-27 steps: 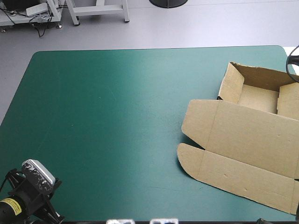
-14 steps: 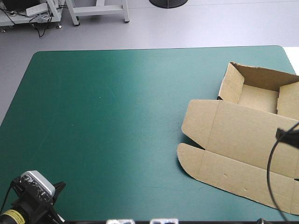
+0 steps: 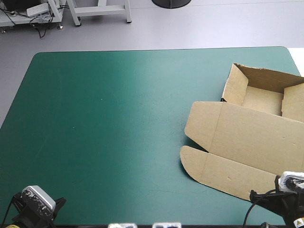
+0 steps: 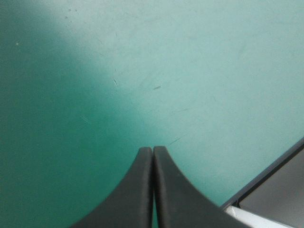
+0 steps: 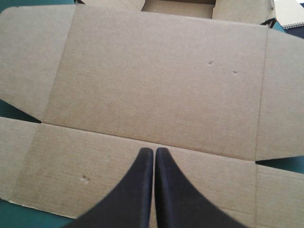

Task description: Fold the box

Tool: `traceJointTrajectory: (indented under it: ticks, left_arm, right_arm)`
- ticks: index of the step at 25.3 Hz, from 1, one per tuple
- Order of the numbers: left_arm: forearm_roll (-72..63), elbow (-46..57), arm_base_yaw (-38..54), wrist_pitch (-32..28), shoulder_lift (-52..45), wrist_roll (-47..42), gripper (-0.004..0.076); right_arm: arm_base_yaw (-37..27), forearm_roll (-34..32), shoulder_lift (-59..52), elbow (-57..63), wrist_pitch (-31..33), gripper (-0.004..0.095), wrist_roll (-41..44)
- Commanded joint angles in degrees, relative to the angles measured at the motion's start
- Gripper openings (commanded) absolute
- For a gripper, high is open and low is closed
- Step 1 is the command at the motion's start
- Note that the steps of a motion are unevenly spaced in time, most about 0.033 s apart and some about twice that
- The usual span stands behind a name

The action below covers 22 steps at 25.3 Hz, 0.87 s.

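Though its right is cut off, box (image 3: 236, 85) open, lid (image 3: 256, 135) flat

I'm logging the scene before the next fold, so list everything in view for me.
box: one, brown, on the right part of the table; tray with raised walls at the far side, lid lying flat toward the near edge.
table: one, teal-green cover, under the box and both arms.
left gripper: one, black fingers, shut on nothing, over the cover at the near left corner, close to a table edge.
right gripper: one, black fingers, shut on nothing, over the near flap of the box's flat lid; not touching the board.
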Motion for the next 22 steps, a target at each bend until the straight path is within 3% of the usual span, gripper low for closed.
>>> traceJointTrajectory:
  ticks: [1,9,22]
  left_arm:
    - [-0.26,-0.71,-0.36,-3.54,0.79,-0.25,-0.0011]
    - [-0.26,-0.71,-0.36,-3.37,0.79,-0.25,-0.0011]
    - [-0.26,-0.71,-0.36,-3.24,0.79,-0.25,-0.0011]
  right_arm:
    - [-0.28,0.59,-0.93,2.32,-5.17,-0.0001,-0.23]
    - [-0.28,0.44,-2.91,10.84,-6.79,-0.0001,-2.25]
    - [-0.28,0.44,-3.05,11.11,-7.75,-0.0005,-2.16]
